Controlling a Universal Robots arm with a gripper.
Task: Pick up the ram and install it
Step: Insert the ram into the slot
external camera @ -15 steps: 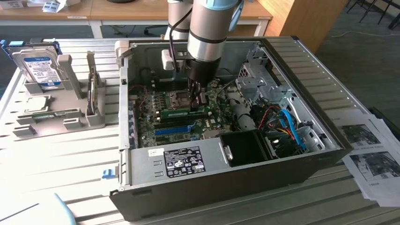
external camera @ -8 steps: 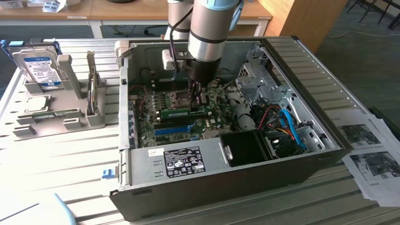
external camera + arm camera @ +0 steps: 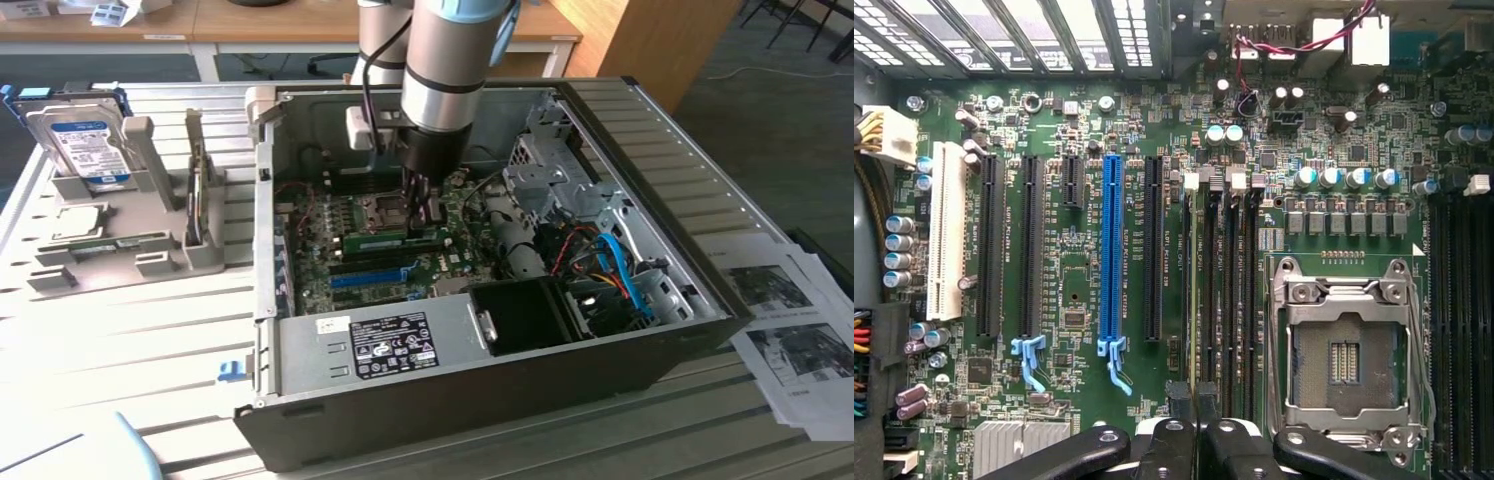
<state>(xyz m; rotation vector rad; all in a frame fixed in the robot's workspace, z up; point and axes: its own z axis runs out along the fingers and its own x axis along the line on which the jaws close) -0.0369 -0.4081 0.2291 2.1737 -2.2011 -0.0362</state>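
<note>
Hanging over motherboard (image 3: 1079, 250), hand (image 3: 1194, 396) pinched shut, ram (image 3: 391, 241) between the fingers

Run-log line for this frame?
gripper: in case, shut on ram | ram: upright at memory slots beside CPU socket | seated: cannot tell

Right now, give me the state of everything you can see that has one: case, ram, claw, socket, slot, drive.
claw: shut.
ram: on edge on the motherboard, gripped in the claw; seating unclear.
computer case: side open, lying flat.
CPU socket: empty, frame down.
blue slot: empty.
hard drive: upright in its stand.
</note>
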